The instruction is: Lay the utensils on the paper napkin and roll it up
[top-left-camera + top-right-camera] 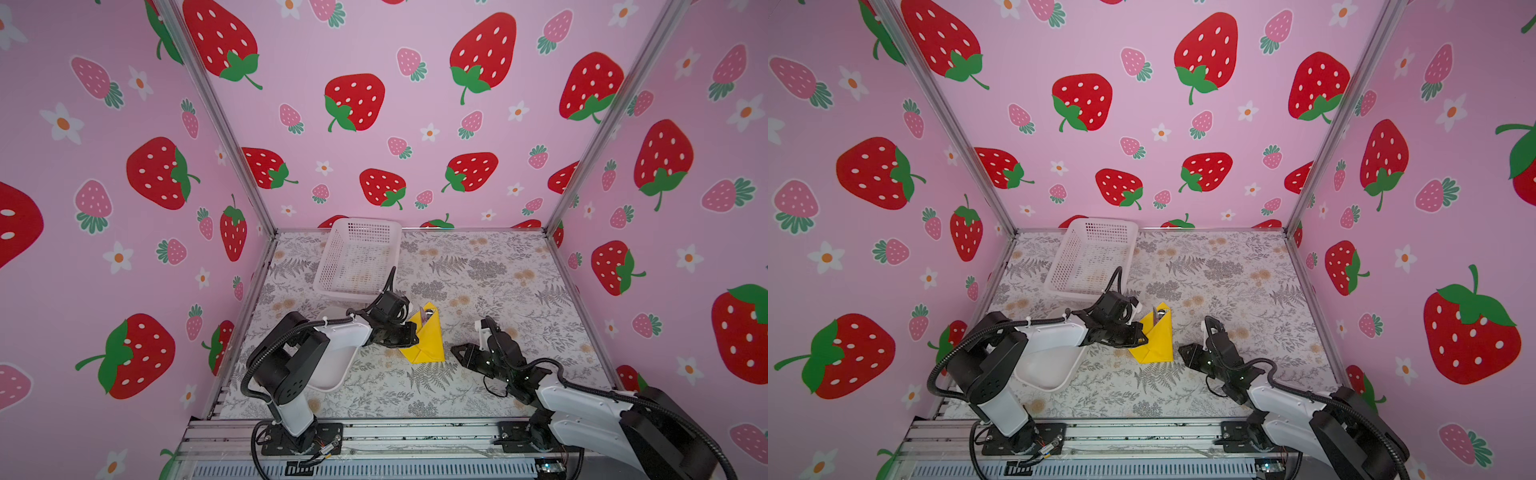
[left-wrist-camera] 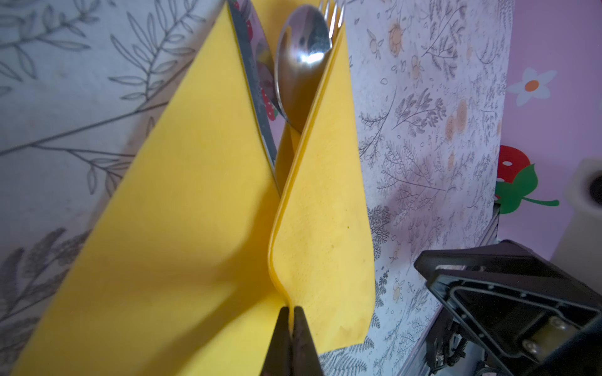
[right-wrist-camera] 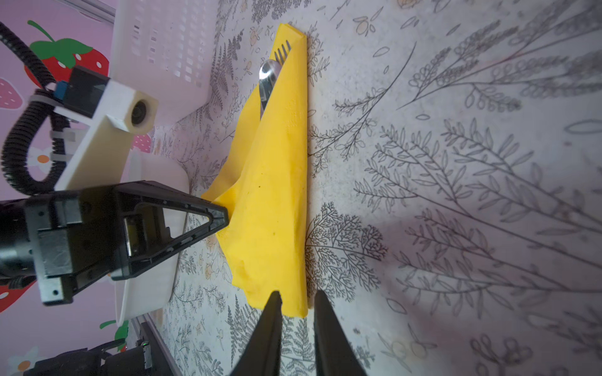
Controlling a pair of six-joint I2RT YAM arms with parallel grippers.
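Jaws of the left gripper (image 2: pixel 291 312) are seen closed tight on a raised fold of the paper napkin (image 2: pixel 202 201), which is held up off the patterned tablecloth (image 2: pixel 423 130) like a tent. Just past those fingertips, inside the fold, the utensils (image 3: pixel 267 78) are cradled: a knife blade (image 2: pixel 257 91), a spoon bowl (image 2: pixel 303 55) and fork tines (image 2: pixel 335 13), all smooth and mirror-bright, their handles hidden under paper. The napkin is thin, matte, softly creased and limp where unsupported. Its long axis is laid crosswise to the left gripper and pointed directly away from the right gripper (image 3: pixel 296 294), whose jaws are parted a little with nothing between them. The packet's near end is found just ahead of those tips, though contact cannot be told. The left arm is therefore judged better placed to carry the flap over the cutlery, the right to pin the near end. Farther off, a white perforated basket (image 1: pixel 357 257) is set, and a smooth white tray (image 1: pixel 332 370) is seen beneath the left arm.
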